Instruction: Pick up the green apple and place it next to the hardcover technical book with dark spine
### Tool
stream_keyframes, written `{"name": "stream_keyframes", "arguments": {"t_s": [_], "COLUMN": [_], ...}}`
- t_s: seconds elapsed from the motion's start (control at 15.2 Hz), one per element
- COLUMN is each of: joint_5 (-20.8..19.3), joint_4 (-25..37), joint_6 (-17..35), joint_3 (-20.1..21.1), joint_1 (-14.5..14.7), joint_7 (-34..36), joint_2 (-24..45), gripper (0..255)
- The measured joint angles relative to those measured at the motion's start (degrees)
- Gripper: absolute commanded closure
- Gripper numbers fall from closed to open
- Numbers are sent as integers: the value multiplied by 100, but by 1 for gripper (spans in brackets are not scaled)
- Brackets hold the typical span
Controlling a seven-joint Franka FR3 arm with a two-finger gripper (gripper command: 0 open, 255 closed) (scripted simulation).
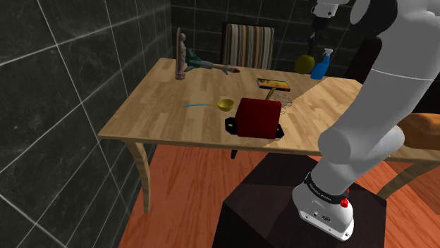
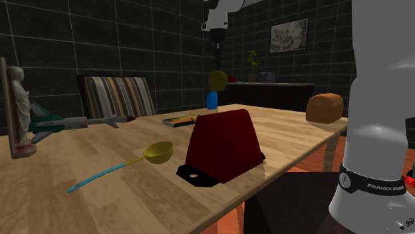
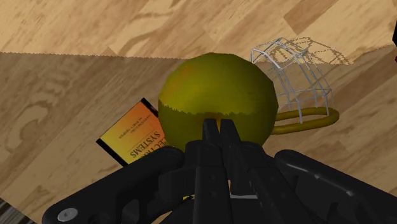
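Observation:
The yellow-green apple (image 3: 216, 95) hangs in the air with my gripper (image 3: 216, 129) shut on its near side. In the second exterior view the apple (image 2: 217, 80) sits just under the gripper (image 2: 217, 63), well above the table's far side. The shoulder view shows the apple (image 1: 304, 64) high at the back right, below the gripper (image 1: 317, 44). The hardcover book (image 3: 137, 137), orange cover with a dark spine, lies flat on the table below the apple. It also lies at the table's back in the shoulder view, book (image 1: 273, 84), and in the second exterior view, book (image 2: 179, 121).
A dark red box (image 1: 255, 118) stands at the wooden table's (image 1: 169, 113) front edge, with a yellow ladle (image 1: 225, 104) beside it. A wire whisk (image 3: 292, 76) lies near the book. A blue spray bottle (image 1: 322, 63), a statue (image 1: 180, 55), a toy rocket (image 1: 208, 65) and a striped chair (image 1: 248, 46) line the back.

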Motion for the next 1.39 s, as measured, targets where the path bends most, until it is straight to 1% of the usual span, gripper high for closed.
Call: {"name": "stream_keyframes", "arguments": {"t_s": [0.26,0.4,0.53,0.59,0.66,0.79,0.92,1.39], "joint_5": [382,586,859,998,1051,1089,1083,1015], "joint_4": [890,1408,2224,2744,2926,2965,2799,1926], "joint_6": [-199,-345,-608,-814,-886,-843,-697,-16], "joint_3": [-165,-214,-225,-209,-209,-206,-206,-220], "joint_1": [-445,-721,-1100,-1313,-1427,-1500,-1477,-1307], "joint_7": [-562,-823,-1080,-1175,-1251,-1314,-1328,-1340], "joint_2": [749,1151,1733,2059,2175,2259,2242,2059], "gripper": [255,255,255,255,255,255,255,255]}}
